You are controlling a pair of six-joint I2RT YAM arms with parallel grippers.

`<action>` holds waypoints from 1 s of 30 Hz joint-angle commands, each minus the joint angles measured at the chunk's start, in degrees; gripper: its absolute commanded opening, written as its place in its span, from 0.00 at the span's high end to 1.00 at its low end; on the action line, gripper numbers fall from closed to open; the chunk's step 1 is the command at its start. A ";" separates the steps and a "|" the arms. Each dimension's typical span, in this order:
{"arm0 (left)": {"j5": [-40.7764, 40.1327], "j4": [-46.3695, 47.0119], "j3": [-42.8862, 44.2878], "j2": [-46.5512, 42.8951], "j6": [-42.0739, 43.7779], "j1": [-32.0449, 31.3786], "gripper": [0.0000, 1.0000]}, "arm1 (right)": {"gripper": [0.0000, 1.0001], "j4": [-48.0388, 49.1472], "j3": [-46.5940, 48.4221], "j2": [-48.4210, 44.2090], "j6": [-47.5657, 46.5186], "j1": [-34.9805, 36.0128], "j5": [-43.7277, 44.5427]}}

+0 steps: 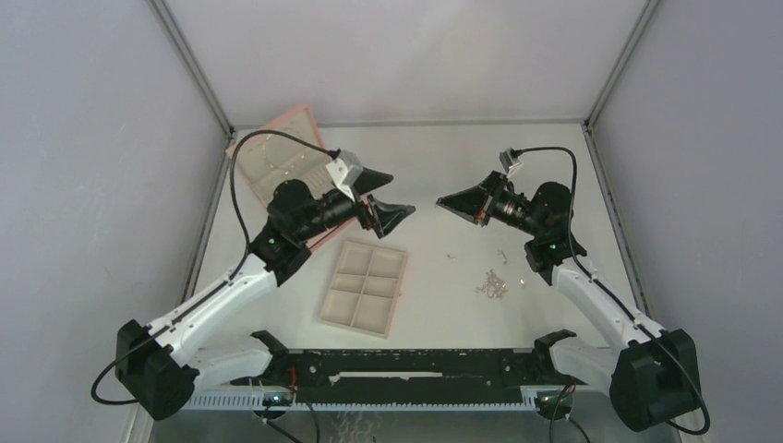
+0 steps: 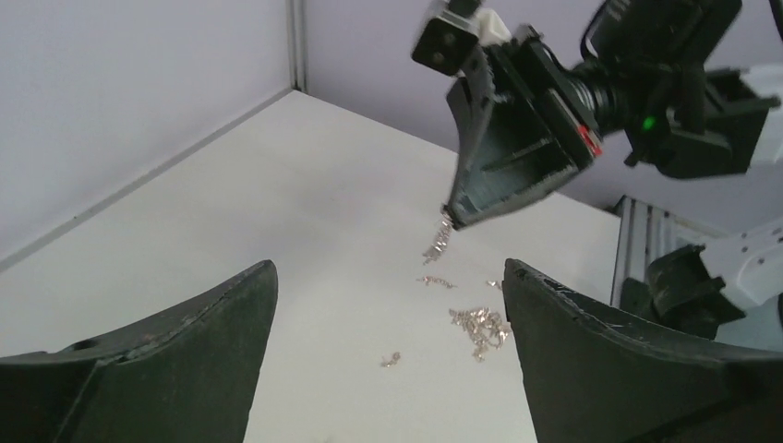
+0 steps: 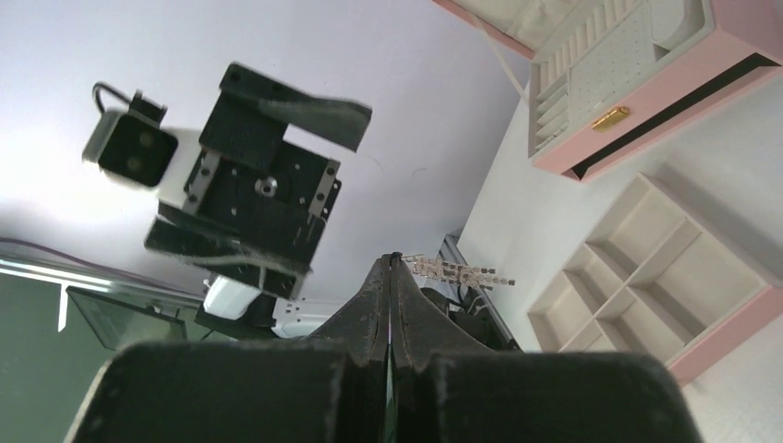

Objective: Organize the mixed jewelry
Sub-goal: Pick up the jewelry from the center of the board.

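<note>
- Fingers of the left gripper, matte black wedges, are spread wide.
- A short silver chain is pinched between the right gripper's fingers.
- Tiny silver pieces are scattered at three o'clock of the beige tray.

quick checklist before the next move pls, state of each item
1. Fingers of the right gripper shut on the short silver chain piece: ok.
2. Fingers of the left gripper spread wide with nothing between them: ok.
3. Chain piece hangs clear of the white table: ok.
4. Beige six-compartment tray has bare compartments: ok, as far as the top view shows.
5. Pink jewelry box has its lid open: ok.
6. Loose pile of small silver jewelry sorted: not ok, it lies on the table beside the right arm.
</note>
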 commanded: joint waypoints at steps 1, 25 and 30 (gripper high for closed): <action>-4.62 4.06 -3.34 -2.95 11.95 -5.56 0.07 | 1.00 0.28 0.21 -1.66 -1.75 -0.34 -0.76; -14.95 17.75 -5.32 5.95 20.72 -14.04 0.30 | 1.00 2.15 0.27 -0.27 -0.66 0.15 -0.69; -14.08 17.98 -5.32 6.30 20.13 -14.13 0.34 | 1.00 1.93 0.23 -0.28 -0.78 0.12 -0.68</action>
